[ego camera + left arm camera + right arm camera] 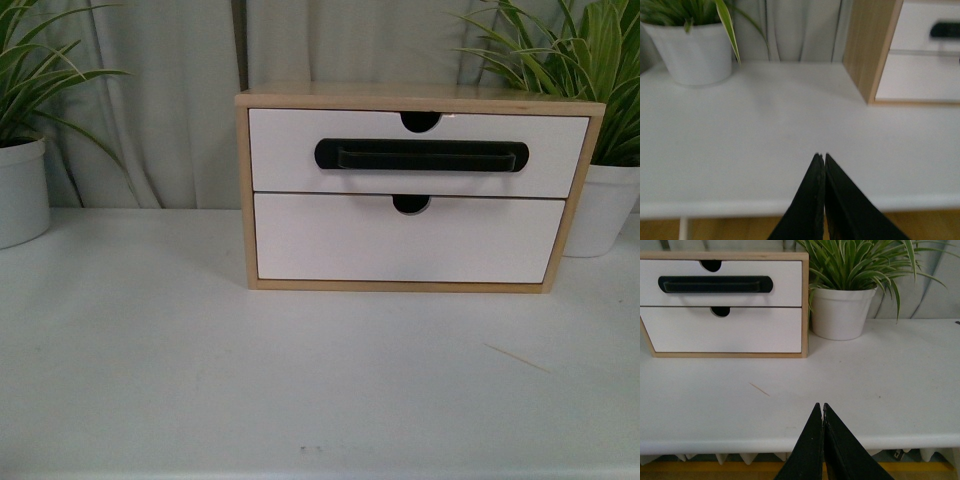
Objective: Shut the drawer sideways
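Observation:
The drawer (pixel 420 152) is the upper, white-fronted one with a long black bar handle (pixel 422 155) and a half-round notch in its top edge, in a light wood box (pixel 243 190). Its front is flush with the box. It also shows in the right wrist view (pixel 720 284) and partly in the left wrist view (pixel 927 27). My left gripper (pixel 820 155) is shut and empty, above the table's front edge, left of the box. My right gripper (pixel 821 405) is shut and empty, at the front edge, right of the box. Neither arm shows in the front view.
A plain white lower drawer (pixel 410 238) without a handle sits below. A white potted plant (pixel 20 190) stands at the back left, another (pixel 605 205) close by the box's right side. A thin splinter (pixel 515 357) lies on the white table (pixel 200 380).

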Robot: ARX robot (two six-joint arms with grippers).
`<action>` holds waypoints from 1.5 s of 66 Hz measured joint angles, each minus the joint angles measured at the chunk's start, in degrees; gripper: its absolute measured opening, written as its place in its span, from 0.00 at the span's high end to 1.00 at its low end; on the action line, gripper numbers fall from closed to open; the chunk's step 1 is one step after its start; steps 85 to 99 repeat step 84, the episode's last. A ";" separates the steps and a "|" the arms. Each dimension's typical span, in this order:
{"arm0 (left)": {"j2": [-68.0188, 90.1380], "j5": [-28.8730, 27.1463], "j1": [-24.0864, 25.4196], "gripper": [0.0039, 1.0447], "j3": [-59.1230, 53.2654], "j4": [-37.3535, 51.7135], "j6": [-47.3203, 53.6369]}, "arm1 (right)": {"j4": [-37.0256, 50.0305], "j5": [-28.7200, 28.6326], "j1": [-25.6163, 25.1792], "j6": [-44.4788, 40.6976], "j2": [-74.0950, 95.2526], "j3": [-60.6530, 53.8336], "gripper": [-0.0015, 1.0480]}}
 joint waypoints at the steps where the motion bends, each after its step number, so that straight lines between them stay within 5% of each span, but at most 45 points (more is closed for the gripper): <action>1: -1.60 0.13 0.00 0.96 0.00 -2.08 0.02 | 0.00 0.00 0.00 0.00 0.00 0.00 0.99; 20: -5.62 0.09 0.00 0.91 0.00 -4.59 0.00 | 0.00 0.00 0.00 -0.02 -0.11 0.00 0.97; 49: -5.62 0.09 0.00 0.04 0.00 -4.59 0.02 | 0.00 0.00 0.00 0.00 -0.11 0.00 0.12; 52: -5.62 0.09 0.00 0.05 0.02 -4.59 0.07 | 0.00 0.00 0.00 0.07 -0.11 0.00 0.07; 99: -5.62 0.09 0.00 0.05 0.00 -4.59 0.09 | 0.00 0.00 0.00 0.11 -0.11 0.00 0.09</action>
